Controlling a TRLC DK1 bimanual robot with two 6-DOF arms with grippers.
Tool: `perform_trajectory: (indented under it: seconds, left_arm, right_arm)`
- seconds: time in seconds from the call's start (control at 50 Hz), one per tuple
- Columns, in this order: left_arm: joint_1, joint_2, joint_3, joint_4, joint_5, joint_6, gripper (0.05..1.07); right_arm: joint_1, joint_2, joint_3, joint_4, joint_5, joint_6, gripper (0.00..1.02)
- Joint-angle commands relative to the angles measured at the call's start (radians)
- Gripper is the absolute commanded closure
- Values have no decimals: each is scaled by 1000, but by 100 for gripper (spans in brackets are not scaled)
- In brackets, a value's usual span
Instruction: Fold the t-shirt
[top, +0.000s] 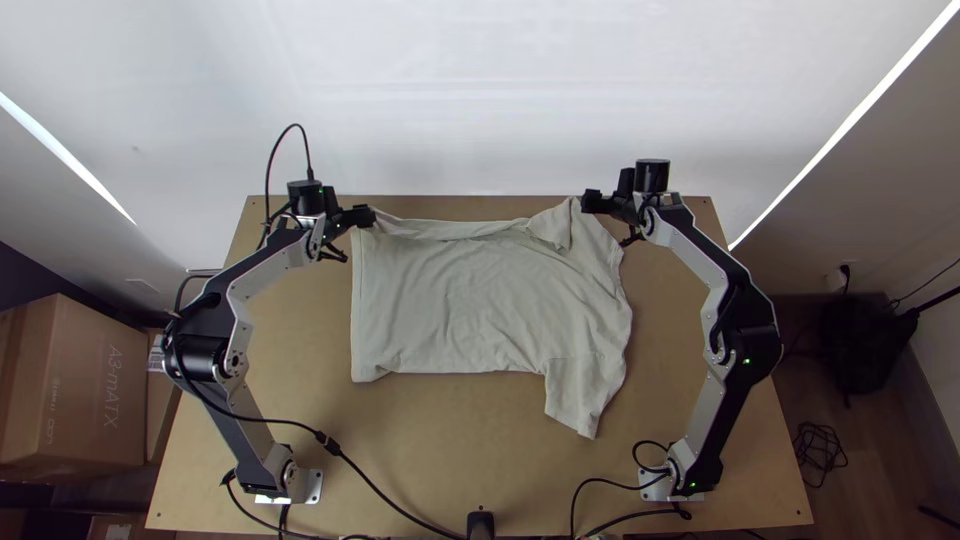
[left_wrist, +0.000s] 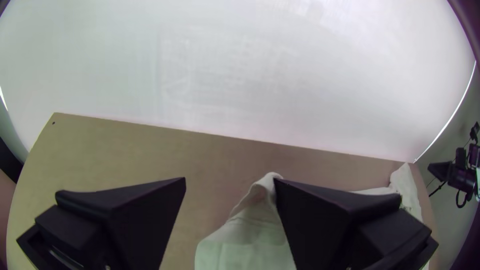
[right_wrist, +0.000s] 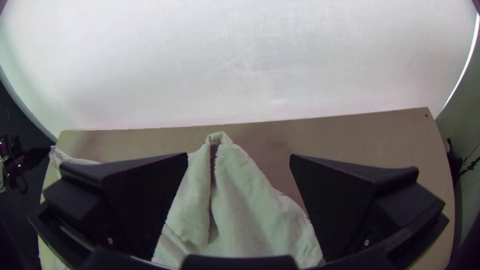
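left gripper (left_wrist: 230, 180): jaws wide apart, clamped on nothing; a peak of cloth stands between them, close by 1 side. right gripper (right_wrist: 239, 155): jaws also wide apart, raised cloth between, no grip. t-shirt (top: 480, 300) spread on the surface (top: 420, 480) between the arms, far edge rumpled and partly turned over, 1 sleeve (top: 580, 395) jutting toward the near side. step, as judged: letting go of the far edge after spreading the shirt. next: draw both arms clear, then take up cloth for a first fold; risk: pinching 1 layer only
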Motion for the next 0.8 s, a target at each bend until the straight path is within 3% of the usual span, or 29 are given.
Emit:
perform_trajectory:
  seconds: [0.0, 0.1, 0.22, 0.32, 0.48, 0.68, 0.78]
  left_arm:
    - [1, -99, -9, -34, -8, -28, 10]
    - [9, -188, -23, -109, -4, -33, 10]
    - [12, -311, -92, -128, -1, -34, 10]
    - [12, -405, -130, -180, 7, -33, 10]
    - [9, -549, -166, -320, 22, -36, 10]
    - [24, -710, -215, -375, 21, -42, 10]
    - [30, -754, -218, -401, 21, -43, 10]
  right_arm:
    - [-6, -104, -13, -77, 12, 55, 3]
    - [-16, -230, -84, -169, 10, 95, 3]
    - [-18, -363, -99, -423, 3, 98, 3]
    - [-18, -532, -203, -477, 3, 138, 4]
    - [-16, -653, -257, -794, 3, 199, 5]
    - [-13, -820, -507, -807, 3, 129, 5]
    - [-13, -877, -617, -805, 4, 99, 12]
